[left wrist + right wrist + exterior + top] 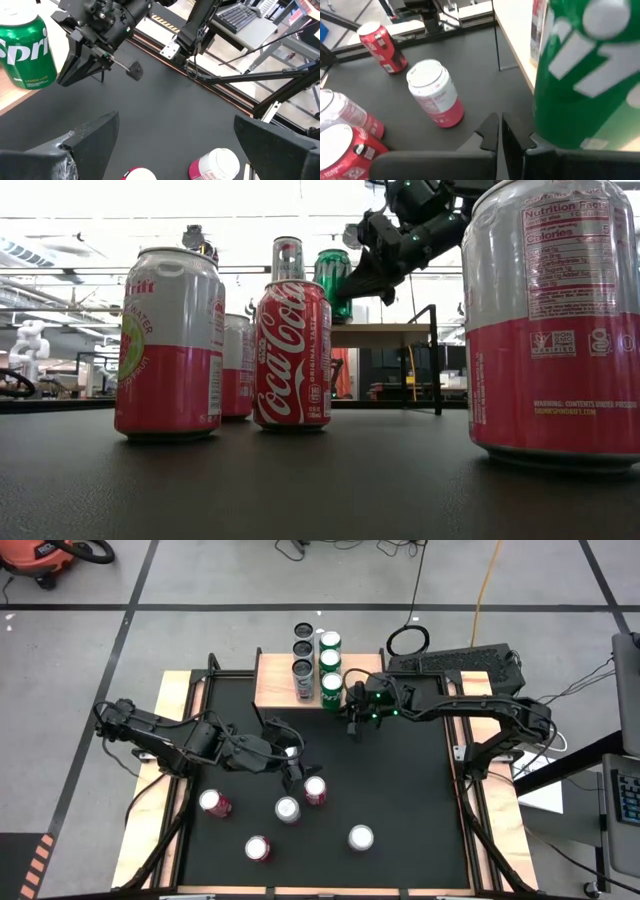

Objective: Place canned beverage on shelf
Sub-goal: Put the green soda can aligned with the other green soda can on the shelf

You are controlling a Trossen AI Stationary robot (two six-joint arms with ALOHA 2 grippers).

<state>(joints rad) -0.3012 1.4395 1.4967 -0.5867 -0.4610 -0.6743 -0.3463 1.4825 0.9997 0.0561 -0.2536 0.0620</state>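
Just in front of the shelf (275, 680), your right gripper (353, 718) has its fingers pressed together on nothing, beside the nearest green can (332, 688). Six cans already stand on the shelf, upright in two rows running near to far. Six cans remain on the mat, all upright, long axes vertical. Your left gripper (292, 765), fingers spread wide, hovers by the Coke can (315, 790), likely next.
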